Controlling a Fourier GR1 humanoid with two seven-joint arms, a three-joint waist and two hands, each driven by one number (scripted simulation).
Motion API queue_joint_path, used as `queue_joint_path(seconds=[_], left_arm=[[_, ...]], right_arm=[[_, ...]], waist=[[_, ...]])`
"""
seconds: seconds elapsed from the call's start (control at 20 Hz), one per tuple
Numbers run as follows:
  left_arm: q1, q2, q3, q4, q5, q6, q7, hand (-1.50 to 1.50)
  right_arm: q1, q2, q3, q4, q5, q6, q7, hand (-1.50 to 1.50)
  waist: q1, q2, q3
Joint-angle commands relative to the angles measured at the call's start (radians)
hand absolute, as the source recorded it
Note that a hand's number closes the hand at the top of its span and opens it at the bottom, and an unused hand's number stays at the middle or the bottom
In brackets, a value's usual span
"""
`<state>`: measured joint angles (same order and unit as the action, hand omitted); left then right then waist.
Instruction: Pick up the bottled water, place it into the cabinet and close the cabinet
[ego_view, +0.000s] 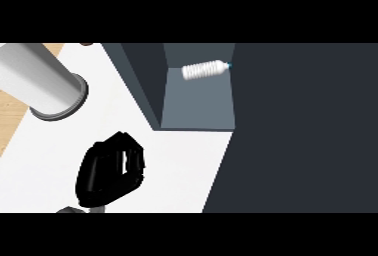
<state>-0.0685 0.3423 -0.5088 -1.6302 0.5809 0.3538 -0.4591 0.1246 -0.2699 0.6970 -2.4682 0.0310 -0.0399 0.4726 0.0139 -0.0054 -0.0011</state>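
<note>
The small ribbed, pale plastic water bottle with a blue cap (204, 70) lies on its side inside the open slate-grey cabinet (198, 107), far ahead of the left robot hand (111, 170) and off to its right, well apart from it. Its cap points away from the robot hand's side, toward a broad dark slate panel (303, 130), and its body slants slightly. The ribs show as fine bands round the body, which looks whitish against the grey of the cabinet's inner face.

The cabinet's darker side wall runs down toward the flat white worktop (177, 165), and the dark panel borders both the cabinet and the worktop on the robot hand's right.

The left robot hand sits over the white worktop near the view's lower edge, a single black mass; I cannot tell whether it is spread or closed, and nothing shows in it.

Ahead of the robot hand and to its left stands a large white cylinder with a grey rim (40, 80). Beyond the worktop's left edge runs a strip of light wooden surface (13, 120).
</note>
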Motion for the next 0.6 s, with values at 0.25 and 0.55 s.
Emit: queue_joint_path(seconds=[0.25,0.55], left_arm=[[0.252,0.117,0.076,-0.198,0.032,-0.067,-0.040,1.50],[0.291,0.142,0.141,-0.178,0.059,-0.129,-0.068,1.50]], right_arm=[[-0.233,0.258,0.229,0.115,0.123,-0.049,0.180,1.50],[-0.484,0.263,0.275,0.201,0.221,-0.174,0.220,1.50]], waist=[[0.010,0.000,-0.001],[0.006,0.001,-0.002]])
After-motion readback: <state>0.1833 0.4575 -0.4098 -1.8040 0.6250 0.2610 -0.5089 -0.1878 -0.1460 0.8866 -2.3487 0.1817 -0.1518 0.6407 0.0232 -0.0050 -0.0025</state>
